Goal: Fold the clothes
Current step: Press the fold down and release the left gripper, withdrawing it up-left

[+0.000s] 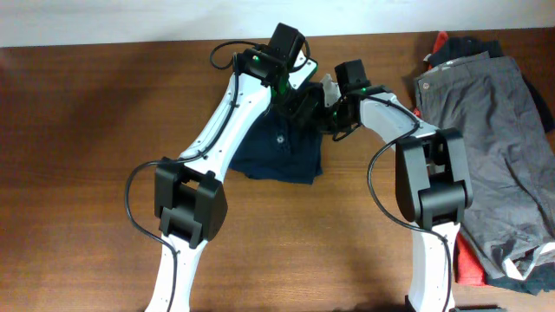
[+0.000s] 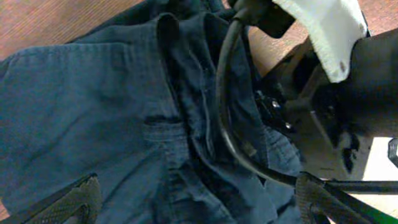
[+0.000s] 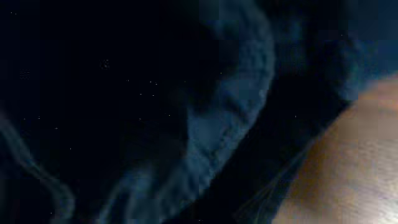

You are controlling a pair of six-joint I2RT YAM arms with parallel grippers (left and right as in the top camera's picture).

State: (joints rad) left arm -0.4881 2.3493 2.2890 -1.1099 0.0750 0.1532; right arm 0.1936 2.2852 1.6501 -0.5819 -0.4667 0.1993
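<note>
Shorts, dark navy, in a compact, mostly flat bundle on wood table, directly beneath both grippers. Left gripper low over the cloth, fingers spread wide apart, nothing clamped between them. Seams and a pocket edge just ahead of those fingertips. Right gripper close beside the left one, down at the bundle's edge. Its wrist view packed with dark blue folds hard against the lens, with a sliver of bare wood at lower right. No fingers visible there, and buried under the arm from overhead: cannot tell whether apart or together. Black cable of the right arm looping across the cloth ahead of the left gripper. Grey trousers well off to the right gripper's outer side, heaped with a red garment and a black garment, apart from the shorts.
</note>
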